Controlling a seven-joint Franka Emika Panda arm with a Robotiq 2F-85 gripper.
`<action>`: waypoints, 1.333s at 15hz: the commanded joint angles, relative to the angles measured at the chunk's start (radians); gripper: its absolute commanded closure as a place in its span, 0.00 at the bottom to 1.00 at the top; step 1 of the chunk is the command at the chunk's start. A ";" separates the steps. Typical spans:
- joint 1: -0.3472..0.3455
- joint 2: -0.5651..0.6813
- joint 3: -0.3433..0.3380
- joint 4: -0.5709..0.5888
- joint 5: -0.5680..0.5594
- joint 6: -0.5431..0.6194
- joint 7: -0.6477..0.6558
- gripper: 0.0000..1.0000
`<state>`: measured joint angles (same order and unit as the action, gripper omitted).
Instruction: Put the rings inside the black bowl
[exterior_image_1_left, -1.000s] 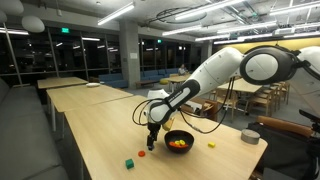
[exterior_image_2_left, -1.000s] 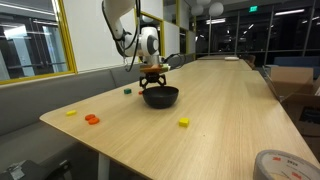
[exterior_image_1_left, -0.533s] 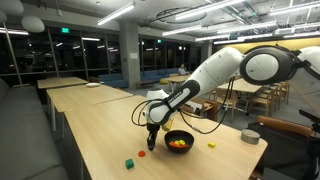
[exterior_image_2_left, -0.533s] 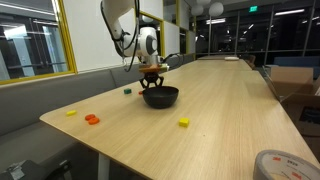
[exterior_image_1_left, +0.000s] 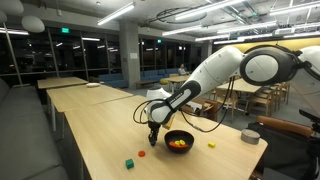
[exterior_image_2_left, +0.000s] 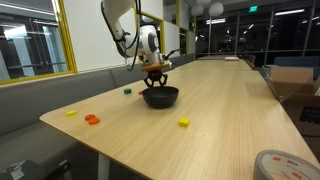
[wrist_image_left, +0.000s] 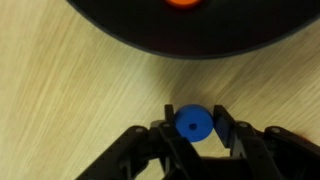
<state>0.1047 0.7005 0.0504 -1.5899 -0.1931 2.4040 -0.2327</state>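
Blue ring is pinched tight in the gripper, low over the wooden surface and just beside the black bowl, which already has orange pieces in it. In an exterior view, an orange-red ring and a yellow block lie well apart from the bowl at the near left, and a green cube sits left of it.

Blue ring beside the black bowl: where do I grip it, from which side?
Take the small flat blue ring by opposite sides of its round edge, from straight above: it lies flat on the wooden table, as the gripper pinches it.
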 joint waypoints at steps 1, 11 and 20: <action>0.035 -0.044 -0.068 -0.006 -0.070 0.018 0.105 0.77; 0.111 -0.145 -0.216 -0.058 -0.277 0.013 0.388 0.77; 0.058 -0.186 -0.124 -0.022 -0.207 -0.485 0.313 0.76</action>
<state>0.2193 0.5464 -0.1441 -1.6075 -0.4702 1.9988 0.2118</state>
